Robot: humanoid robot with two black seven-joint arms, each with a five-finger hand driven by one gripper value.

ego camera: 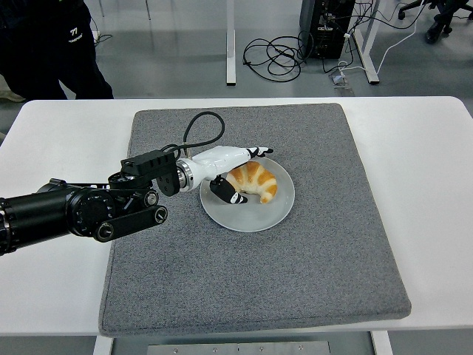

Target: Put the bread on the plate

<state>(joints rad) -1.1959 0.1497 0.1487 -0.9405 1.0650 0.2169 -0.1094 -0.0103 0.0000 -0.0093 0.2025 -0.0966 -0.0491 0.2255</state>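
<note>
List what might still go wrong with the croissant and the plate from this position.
1. The left hand is open, but its fingers sit right beside the golden-brown croissant; pulling back could drag it along.
2. The croissant lies on the upper part of the round translucent white plate, near the rim, so a nudge might roll it onto the grey felt mat.
3. The light plate may slide if the hand catches its edge.

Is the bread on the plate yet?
Yes. The croissant lies on the plate, inside its rim. The left hand is at its left end, fingers opened off it.
</note>
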